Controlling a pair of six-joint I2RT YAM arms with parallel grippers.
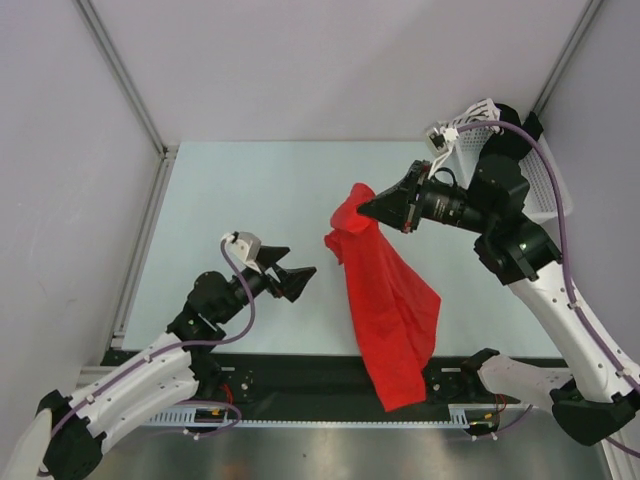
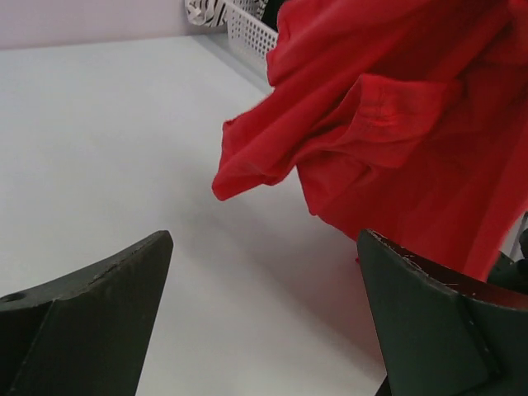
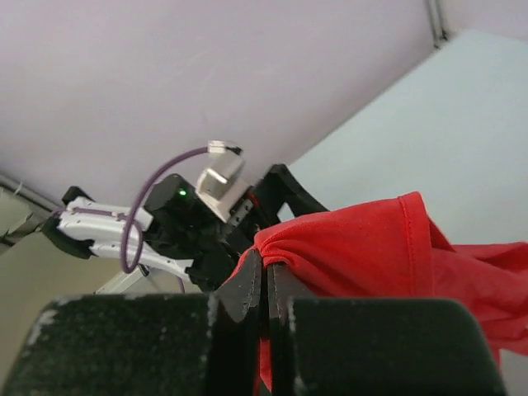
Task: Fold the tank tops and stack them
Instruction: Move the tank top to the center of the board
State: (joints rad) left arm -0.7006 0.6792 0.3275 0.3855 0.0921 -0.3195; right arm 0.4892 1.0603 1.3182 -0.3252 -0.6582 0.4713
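Tank top (image 1: 390,300): plain bright red, thin and limp, up in the air over the right half of the worktop (image 1: 250,190), between its middle and its right edge. Pinched at one bunched upper end by the right gripper (image 1: 365,208), fingers (image 3: 246,285) pressed tight together with only a fold of red cloth between them, plain to see from the right wrist. Hangs from that single grip in a long, crumpled, twisted drape, widest about halfway down, narrowing to a blunt lower end over the dark rail along the near edge; cannot tell whether that end touches anything. In the left wrist view, a stitched hem and a small loose flap turned out toward the left edge, clear of the surface below. Left gripper (image 1: 297,272): well above the worktop, left of its middle, angled toward the hanging cloth, jaws spread wide, nothing between them. Near the garment but apart from it, with bare pale worktop in the gap in the left wrist view. White mesh basket (image 1: 478,128) at the far right corner, close behind the right arm's wrist and partly hidden by it. Inside the basket, seen from the left wrist, a bit of black-and-white striped material (image 2: 205,10), too cropped to name.
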